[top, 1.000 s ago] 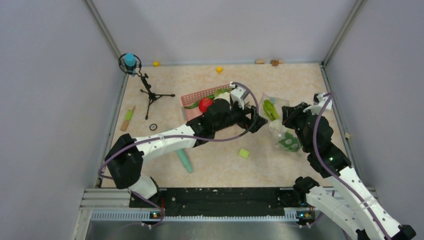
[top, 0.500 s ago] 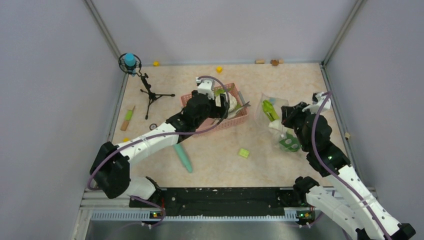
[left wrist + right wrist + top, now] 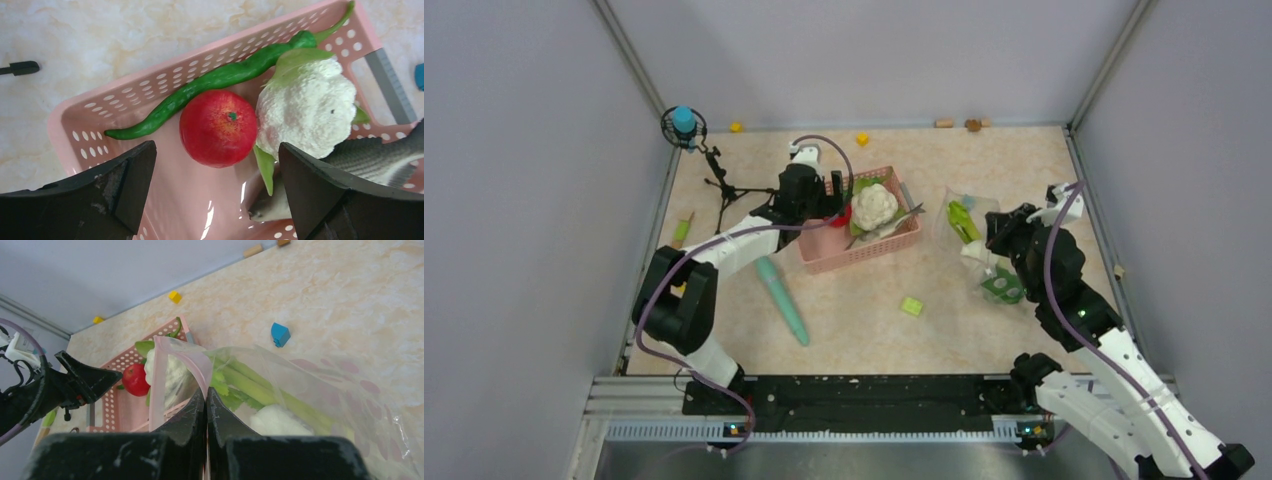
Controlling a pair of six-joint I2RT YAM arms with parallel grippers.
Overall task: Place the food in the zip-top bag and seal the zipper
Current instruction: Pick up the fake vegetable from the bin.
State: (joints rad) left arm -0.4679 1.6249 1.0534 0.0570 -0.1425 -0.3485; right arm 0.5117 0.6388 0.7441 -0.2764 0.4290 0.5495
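Observation:
The clear zip-top bag (image 3: 974, 240) stands at the right, with a leek stalk (image 3: 250, 380) and a white piece (image 3: 277, 422) inside. My right gripper (image 3: 206, 390) is shut on its pinkish zipper (image 3: 185, 357) and holds the mouth up; in the top view it (image 3: 996, 232) is at the bag's right side. My left gripper (image 3: 216, 150) is open over the pink basket (image 3: 100, 145), its jaws on either side of the red tomato (image 3: 218, 127). The white cauliflower (image 3: 307, 107) lies right of the tomato. In the top view the left gripper (image 3: 829, 208) is at the basket's left end.
A green chilli (image 3: 215, 80) and a grey toy fish (image 3: 370, 155) also lie in the basket. A teal stick (image 3: 782, 300) and a yellow-green block (image 3: 911, 306) lie in front. A microphone tripod (image 3: 724, 190) stands at the back left. A blue block (image 3: 280, 334) lies behind the bag.
My left arm has swung from beside the bag back left to over the basket's left end, gripper empty and open. The right gripper still holds the bag's mouth.

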